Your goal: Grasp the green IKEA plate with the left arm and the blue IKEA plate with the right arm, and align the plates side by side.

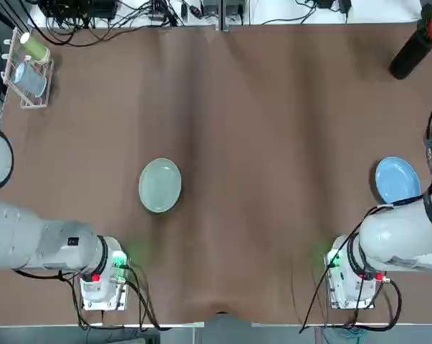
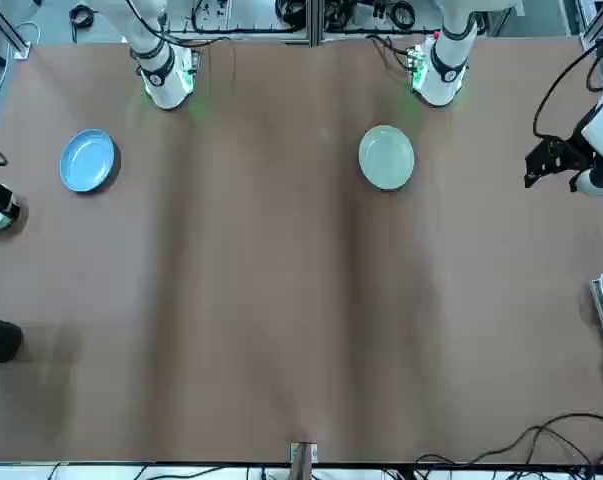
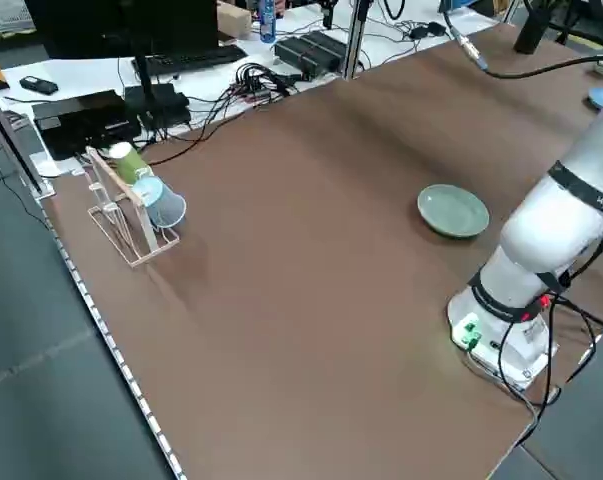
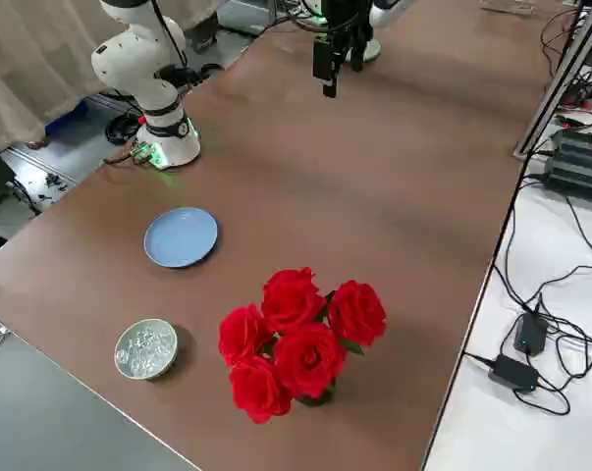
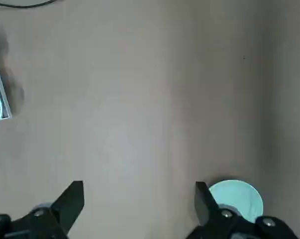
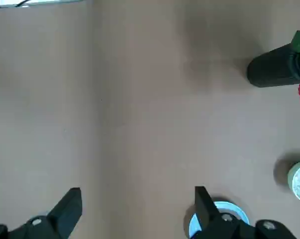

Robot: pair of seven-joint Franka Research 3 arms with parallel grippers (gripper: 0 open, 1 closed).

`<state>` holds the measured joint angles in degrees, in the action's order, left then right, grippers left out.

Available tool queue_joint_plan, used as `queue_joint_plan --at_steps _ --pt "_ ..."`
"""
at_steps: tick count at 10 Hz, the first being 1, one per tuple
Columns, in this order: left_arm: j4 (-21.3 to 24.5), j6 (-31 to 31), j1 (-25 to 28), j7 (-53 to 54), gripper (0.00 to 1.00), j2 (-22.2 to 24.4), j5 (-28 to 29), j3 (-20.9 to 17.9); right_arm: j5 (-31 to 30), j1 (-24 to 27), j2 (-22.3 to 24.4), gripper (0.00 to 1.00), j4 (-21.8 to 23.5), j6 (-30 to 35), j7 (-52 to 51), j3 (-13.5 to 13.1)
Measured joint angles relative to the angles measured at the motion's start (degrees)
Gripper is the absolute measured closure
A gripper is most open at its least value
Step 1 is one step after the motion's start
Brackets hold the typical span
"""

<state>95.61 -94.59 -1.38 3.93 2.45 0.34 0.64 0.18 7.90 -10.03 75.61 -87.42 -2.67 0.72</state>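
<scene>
Your left gripper [image 5: 139, 201] jaws are spread wide, gripping nothing, up off the counter [image 1: 273, 107]. The green IKEA plate [image 5: 238, 197] sits just past one jaw tip, flat on the counter. Right gripper [image 6: 138, 204]: jaws spread too, empty; the blue IKEA plate [image 6: 220, 215] lies partly behind one jaw. Plates well apart. Roses [image 4: 297, 339] beyond the blue plate.
</scene>
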Motion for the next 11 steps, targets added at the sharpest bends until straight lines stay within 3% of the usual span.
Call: queue_joint_plan --at_steps 8,11 --pt "-0.1 0.1 0.0 -0.7 0.05 -0.8 -0.1 0.2 0.0 0.5 0.0 0.0 -0.1 -0.1 0.0 -0.2" --pt "2.8 0.7 0.1 -2.3 0.03 -0.8 -2.5 2.2 0.0 0.5 0.0 0.0 -0.2 -0.1 0.0 -0.2"
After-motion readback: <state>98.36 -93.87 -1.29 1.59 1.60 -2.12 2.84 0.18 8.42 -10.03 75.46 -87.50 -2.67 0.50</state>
